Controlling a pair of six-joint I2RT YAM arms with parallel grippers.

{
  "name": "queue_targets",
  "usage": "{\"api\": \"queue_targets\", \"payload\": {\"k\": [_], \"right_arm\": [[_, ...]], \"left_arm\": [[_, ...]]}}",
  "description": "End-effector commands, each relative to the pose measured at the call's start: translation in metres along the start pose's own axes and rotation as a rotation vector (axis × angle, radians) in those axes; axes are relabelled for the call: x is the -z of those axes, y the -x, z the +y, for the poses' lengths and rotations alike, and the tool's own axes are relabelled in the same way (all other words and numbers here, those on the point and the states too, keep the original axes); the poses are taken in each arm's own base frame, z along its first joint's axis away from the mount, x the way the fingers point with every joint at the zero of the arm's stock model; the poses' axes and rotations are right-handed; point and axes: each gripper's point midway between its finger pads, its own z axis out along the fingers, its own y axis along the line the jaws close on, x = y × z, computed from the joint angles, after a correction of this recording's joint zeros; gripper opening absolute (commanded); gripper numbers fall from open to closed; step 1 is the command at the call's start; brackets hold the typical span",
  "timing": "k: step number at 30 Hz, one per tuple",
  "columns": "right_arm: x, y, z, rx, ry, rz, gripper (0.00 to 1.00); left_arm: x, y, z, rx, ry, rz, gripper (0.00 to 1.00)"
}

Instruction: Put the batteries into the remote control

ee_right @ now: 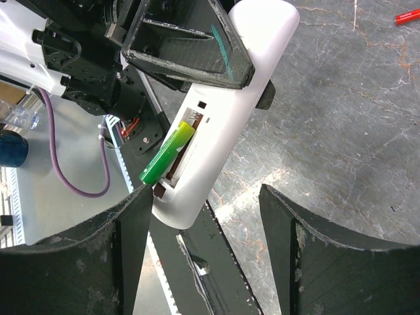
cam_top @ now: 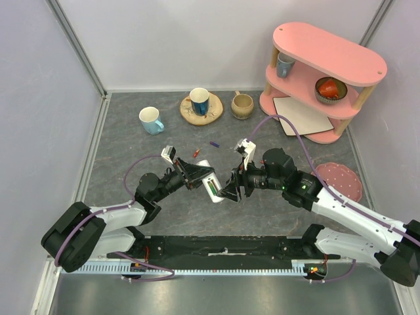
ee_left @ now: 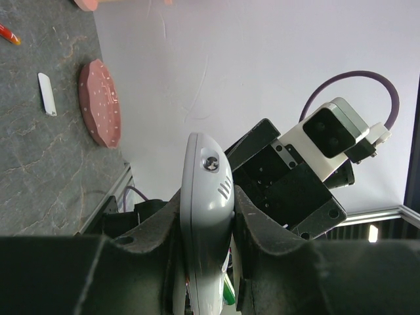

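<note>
Grey marbled surface (cam_top: 111,144), walled by pale panels. Raised above its middle: the remote control (cam_top: 211,180), clamped by its upper body in the left hand (cam_top: 195,174), fingers (ee_left: 259,230) pressed tight to both sides, back slot turned toward the right hand (cam_top: 231,186). Spread wide, that right hand, its fingers (ee_right: 315,249) standing either side of the remote's lower end without gripping it. Lodged in the slot at a tilt: a green battery (ee_right: 168,153), one end sticking out just beside the left-of-frame fingertip, contact impossible to tell. Lying on the surface just above the hands in the top view: red battery (cam_top: 195,153) and blue-purple battery (cam_top: 214,143), apart from each other. Farther up: light blue mug (cam_top: 151,120), blue cup (cam_top: 199,100) on a round wooden coaster (cam_top: 190,117), tan mug (cam_top: 241,105). At upper right: pink two-tier shelf (cam_top: 328,59) holding a small cup (cam_top: 285,64) and a bowl (cam_top: 330,88) with something red inside, white card (cam_top: 302,115) on its base. At right, partly hidden behind the right arm: pink dotted disc (cam_top: 344,176). Seen from the left wrist: small white strip (ee_left: 47,94) flat on the surface near that disc.
</note>
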Motion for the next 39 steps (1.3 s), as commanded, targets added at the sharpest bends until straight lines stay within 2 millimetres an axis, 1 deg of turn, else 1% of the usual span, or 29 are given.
{"api": "queue_targets", "payload": {"k": [1,2,4,5,12,21,32,35,39], "right_arm": [[0.007,0.018,0.010,0.050,0.017,-0.020,0.73],[0.007,0.013,0.009,0.056,0.012,0.001,0.73],[0.010,0.014,0.010,0.066,0.018,0.004,0.73],[0.011,0.011,0.010,0.069,0.015,0.018,0.73],[0.014,0.010,0.014,0.097,0.038,0.035,0.73],[0.007,0.019,0.022,0.090,0.084,0.006,0.73],[-0.001,0.024,0.021,0.080,0.090,-0.010,0.74],[-0.002,0.025,0.024,0.079,0.105,-0.007,0.74],[-0.002,0.024,0.023,0.076,0.101,-0.004,0.74]], "left_arm": [[-0.002,-0.004,-0.026,-0.056,-0.088,0.026,0.02],[-0.002,-0.004,-0.026,-0.056,-0.090,0.026,0.02],[-0.002,-0.004,-0.026,-0.056,-0.088,0.023,0.02],[-0.003,-0.004,-0.026,-0.056,-0.090,0.023,0.02],[-0.004,-0.004,-0.028,-0.059,-0.094,0.027,0.02],[-0.005,-0.006,-0.029,-0.061,-0.095,0.041,0.02],[-0.006,-0.008,-0.029,-0.062,-0.096,0.056,0.02],[-0.005,-0.009,-0.028,-0.062,-0.094,0.059,0.02],[-0.005,-0.009,-0.030,-0.064,-0.099,0.059,0.02]]}}
